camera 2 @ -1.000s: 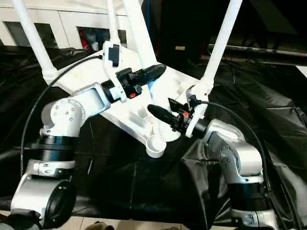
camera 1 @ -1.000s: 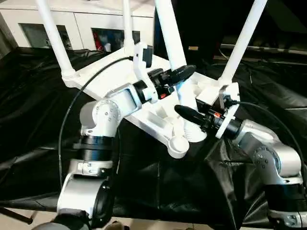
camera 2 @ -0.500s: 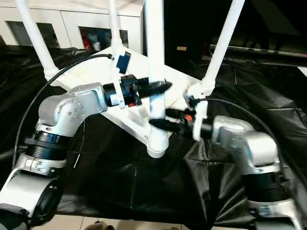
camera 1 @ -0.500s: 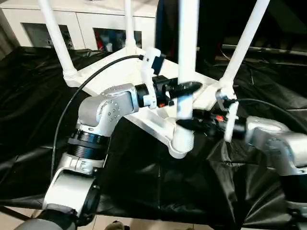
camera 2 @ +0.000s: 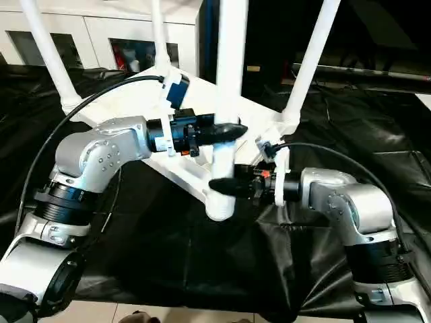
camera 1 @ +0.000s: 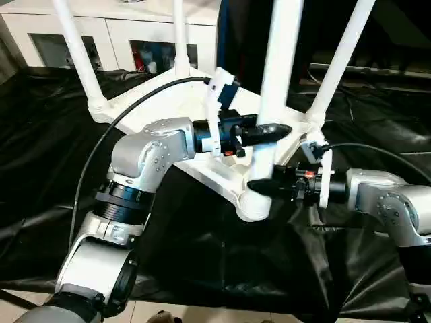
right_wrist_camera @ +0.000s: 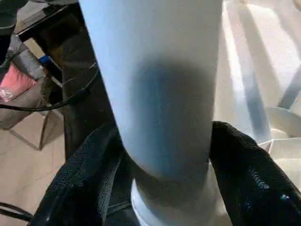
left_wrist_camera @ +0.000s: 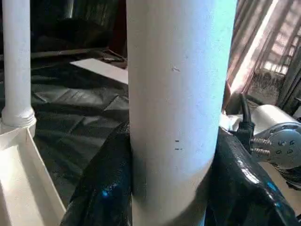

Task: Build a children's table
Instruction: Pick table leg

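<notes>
The white tabletop (camera 1: 151,111) lies upside down on the black cloth. Three white legs stand in its corner sockets: far left (camera 1: 75,50), back (camera 1: 180,33) and right (camera 1: 340,57). A fourth leg (camera 1: 279,67) stands nearly upright at the near corner socket (camera 1: 254,205); how deep it sits I cannot tell. My left gripper (camera 1: 269,132) is shut on this leg from the left, higher up. My right gripper (camera 1: 260,185) is shut on it just above its flared end. In the wrist views the leg (left_wrist_camera: 174,108) (right_wrist_camera: 160,94) sits between black fingers (left_wrist_camera: 101,188) (right_wrist_camera: 249,174).
A white cabinet (camera 1: 121,30) runs along the back. Wrinkled black cloth (camera 1: 40,148) covers the work table around the tabletop. A black cable (camera 1: 101,145) loops over my left arm and another (camera 1: 377,155) over my right forearm.
A second ago the fourth leg leaned with its foot beside the near corner socket. Both grippers have swung it upright and carried its foot to the near corner socket.
</notes>
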Tool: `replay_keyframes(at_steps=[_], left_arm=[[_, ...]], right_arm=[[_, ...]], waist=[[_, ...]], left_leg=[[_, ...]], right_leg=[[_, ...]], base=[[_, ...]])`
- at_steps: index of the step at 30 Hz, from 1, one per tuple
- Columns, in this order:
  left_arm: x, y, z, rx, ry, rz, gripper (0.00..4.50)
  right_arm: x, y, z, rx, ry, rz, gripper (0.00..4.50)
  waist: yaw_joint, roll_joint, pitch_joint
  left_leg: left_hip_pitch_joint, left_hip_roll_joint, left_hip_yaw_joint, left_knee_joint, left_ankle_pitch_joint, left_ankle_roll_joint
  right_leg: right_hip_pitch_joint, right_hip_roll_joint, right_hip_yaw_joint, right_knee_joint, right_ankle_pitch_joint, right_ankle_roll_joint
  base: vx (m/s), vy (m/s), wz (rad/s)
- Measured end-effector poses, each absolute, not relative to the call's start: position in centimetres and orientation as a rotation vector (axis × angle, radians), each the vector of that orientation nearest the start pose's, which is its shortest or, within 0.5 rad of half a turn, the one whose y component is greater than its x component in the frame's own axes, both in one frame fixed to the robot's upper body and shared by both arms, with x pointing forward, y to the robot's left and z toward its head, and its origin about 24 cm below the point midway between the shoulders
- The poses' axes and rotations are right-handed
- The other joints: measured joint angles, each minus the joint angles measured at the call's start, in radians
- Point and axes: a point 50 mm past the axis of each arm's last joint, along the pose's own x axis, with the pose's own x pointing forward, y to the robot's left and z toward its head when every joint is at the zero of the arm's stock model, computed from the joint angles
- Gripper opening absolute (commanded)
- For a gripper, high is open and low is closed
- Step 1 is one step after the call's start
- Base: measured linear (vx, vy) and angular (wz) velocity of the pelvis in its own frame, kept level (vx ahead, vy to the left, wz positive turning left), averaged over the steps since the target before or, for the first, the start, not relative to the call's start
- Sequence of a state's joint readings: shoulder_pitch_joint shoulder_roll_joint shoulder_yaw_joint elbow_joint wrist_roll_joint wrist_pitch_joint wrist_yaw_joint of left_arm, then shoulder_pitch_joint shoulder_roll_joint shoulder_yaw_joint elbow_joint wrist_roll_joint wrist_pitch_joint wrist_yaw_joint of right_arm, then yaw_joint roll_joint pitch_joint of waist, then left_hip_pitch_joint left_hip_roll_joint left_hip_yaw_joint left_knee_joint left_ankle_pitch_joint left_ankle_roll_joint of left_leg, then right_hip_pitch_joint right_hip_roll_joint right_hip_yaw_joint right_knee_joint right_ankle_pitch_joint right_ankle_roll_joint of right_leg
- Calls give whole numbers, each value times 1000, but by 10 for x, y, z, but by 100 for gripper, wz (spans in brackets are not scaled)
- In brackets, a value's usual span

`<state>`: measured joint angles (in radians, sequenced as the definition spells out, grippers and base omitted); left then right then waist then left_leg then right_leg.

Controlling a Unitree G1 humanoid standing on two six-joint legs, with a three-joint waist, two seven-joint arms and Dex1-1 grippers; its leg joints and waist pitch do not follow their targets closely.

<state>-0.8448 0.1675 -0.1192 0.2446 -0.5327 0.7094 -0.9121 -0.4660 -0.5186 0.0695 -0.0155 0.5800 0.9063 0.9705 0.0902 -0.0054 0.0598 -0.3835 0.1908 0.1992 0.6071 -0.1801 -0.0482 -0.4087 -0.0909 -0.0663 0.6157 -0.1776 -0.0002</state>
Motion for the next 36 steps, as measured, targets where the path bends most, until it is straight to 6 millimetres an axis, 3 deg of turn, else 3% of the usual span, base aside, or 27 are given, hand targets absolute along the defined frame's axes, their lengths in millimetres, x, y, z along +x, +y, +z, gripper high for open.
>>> replay_keyframes(at_steps=[15,25,36], left_arm=[[328,46,187,-221,121,-1391,184],[328,44,187,-227,118,-1396,184],[328,43,188,-237,113,-1393,184]], right_arm=[[287,-151,119,197,474,1167,302],[287,-150,119,194,466,1172,212],[287,-149,120,186,446,1187,200]], waist=[[0,0,0],[0,0,0],[0,0,0]], left_leg=[[0,0,0,1,0,0],[0,0,0,1,0,0],[0,0,0,2,0,0]], right_leg=[[0,0,0,0,0,0],[0,0,0,1,0,0],[0,0,0,1,0,0]], base=[[0,0,0],[0,0,0],[0,0,0]])
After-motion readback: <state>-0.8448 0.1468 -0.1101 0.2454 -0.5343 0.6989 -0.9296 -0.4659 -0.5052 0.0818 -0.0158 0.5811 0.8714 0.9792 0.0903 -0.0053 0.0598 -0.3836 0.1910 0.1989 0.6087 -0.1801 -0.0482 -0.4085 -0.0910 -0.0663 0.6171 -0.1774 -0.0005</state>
